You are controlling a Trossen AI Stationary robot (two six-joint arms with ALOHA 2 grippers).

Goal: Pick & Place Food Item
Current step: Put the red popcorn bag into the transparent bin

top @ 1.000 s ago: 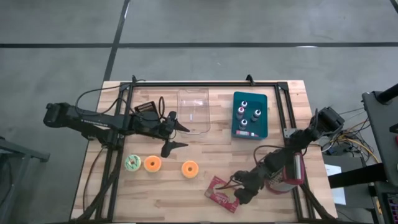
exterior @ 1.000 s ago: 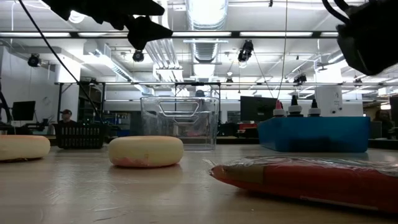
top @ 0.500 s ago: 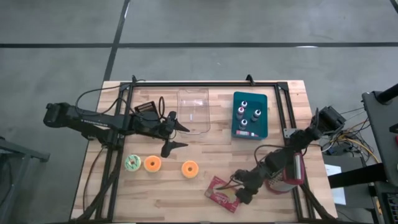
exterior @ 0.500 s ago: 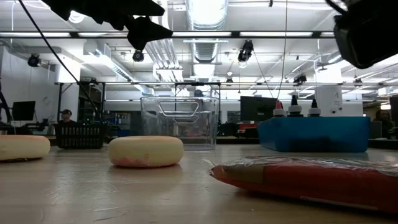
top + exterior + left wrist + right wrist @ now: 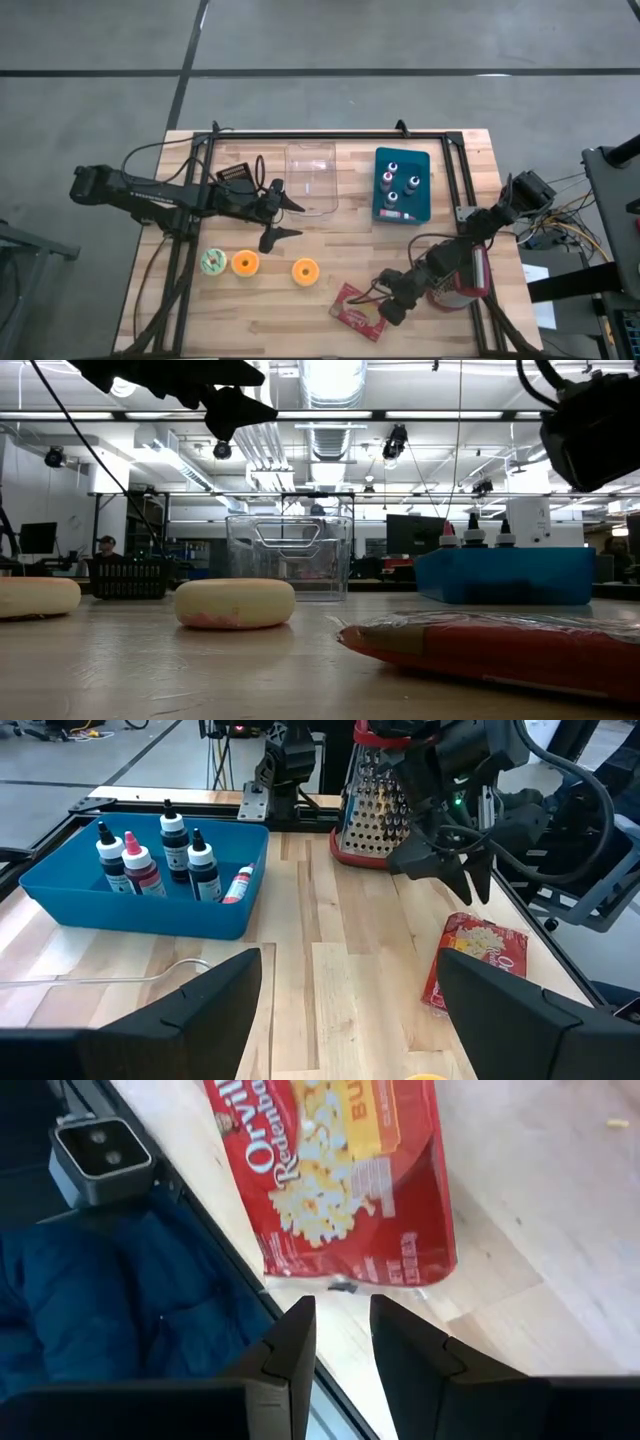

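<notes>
Popcorn bag (image 5: 340,1175) cut off at top edge in right wrist view. Labels on small bottles (image 5: 400,187) too tiny to read.

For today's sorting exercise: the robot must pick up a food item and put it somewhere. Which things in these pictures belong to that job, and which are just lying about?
Belongs to the job:
- popcorn packet
- right gripper, above the packet, holding nothing
- clear tub, a likely drop spot

Just lying about:
- three doughnuts
- blue tray of small bottles
- metal grater
- small black basket
- left gripper, waiting open
</notes>
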